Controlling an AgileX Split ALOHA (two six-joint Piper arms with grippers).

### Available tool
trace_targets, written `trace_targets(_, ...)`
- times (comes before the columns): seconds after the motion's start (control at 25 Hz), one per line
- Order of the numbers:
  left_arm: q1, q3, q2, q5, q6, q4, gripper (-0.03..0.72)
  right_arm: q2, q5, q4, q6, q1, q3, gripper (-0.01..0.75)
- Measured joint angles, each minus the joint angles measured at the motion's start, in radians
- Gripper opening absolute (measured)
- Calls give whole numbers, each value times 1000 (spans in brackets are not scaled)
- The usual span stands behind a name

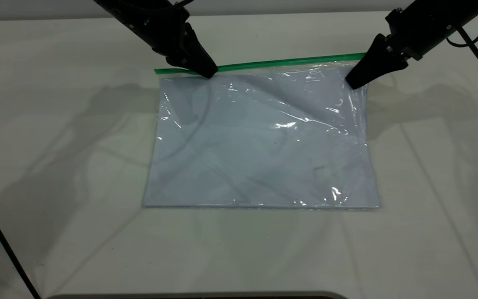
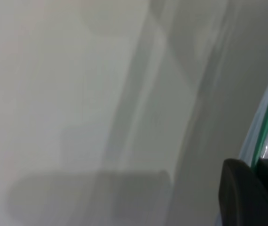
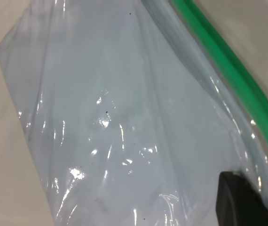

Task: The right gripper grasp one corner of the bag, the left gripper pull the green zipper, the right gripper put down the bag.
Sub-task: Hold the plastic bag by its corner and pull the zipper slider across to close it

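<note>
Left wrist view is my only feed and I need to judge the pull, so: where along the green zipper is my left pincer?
Observer: The left pincer is closed on the green zipper close to its left end. A short stretch of strip sticks out beyond it.
Operator: Is the other arm on the bag?
Observer: Yes, the right pincer pinches the corner of the bag at the strip's right end, with creases running from it.
Operator: And the rest of the bag?
Observer: The bag's zipper edge is held up off the table, with white paper inside.
</note>
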Motion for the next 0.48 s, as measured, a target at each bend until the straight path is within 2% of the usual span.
trace_targets(0.48,54,-1,0,-2,-16,12,79,0,-29,-29,-2,-38,0,34)
